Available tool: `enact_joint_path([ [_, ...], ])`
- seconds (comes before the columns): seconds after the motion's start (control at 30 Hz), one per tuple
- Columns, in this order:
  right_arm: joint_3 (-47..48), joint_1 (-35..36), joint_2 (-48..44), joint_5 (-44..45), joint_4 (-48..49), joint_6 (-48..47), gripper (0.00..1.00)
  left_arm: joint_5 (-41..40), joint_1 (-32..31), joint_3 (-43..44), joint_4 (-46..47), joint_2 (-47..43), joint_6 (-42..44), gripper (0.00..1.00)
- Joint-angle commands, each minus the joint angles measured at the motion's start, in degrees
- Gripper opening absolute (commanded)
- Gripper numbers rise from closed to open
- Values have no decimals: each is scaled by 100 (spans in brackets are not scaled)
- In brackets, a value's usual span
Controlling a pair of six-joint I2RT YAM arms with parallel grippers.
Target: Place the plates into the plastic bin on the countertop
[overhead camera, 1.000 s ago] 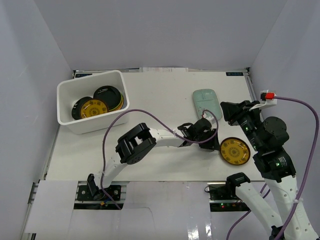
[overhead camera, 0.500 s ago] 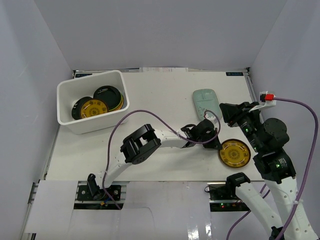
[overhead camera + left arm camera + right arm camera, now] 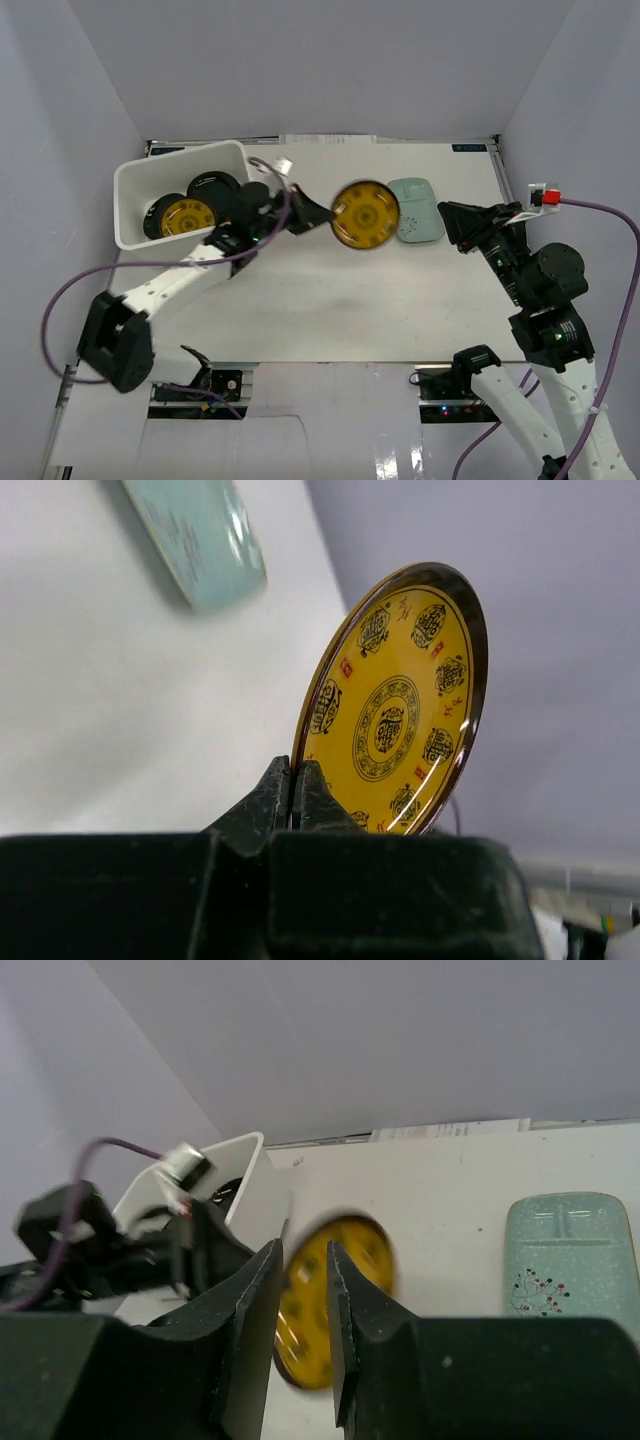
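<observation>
**Q:** Gold plate (image 3: 365, 214) status?
**A:** Airborne between bin (image 3: 150, 250) and mint plate (image 3: 416, 210), left gripper (image 3: 297, 778) pinching its rim. Rigid, glossy, likely brittle: grip rim only. Right gripper (image 3: 301, 1290): narrow gap, empty.

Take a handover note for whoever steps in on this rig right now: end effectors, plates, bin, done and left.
Left end effector: shut on the held gold plate, up on edge above the countertop.
Right end effector: open, empty.
Done: plastic bin holds a second gold plate and black plates.
Left: bin the held plate, then the mint plate lying on the countertop.
</observation>
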Motion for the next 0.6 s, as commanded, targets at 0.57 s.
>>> enact_joint_path([
  [0.57, -715, -8, 1554, 147, 288, -398, 31, -1970, 5437, 237, -2786, -1908, 1138, 0],
])
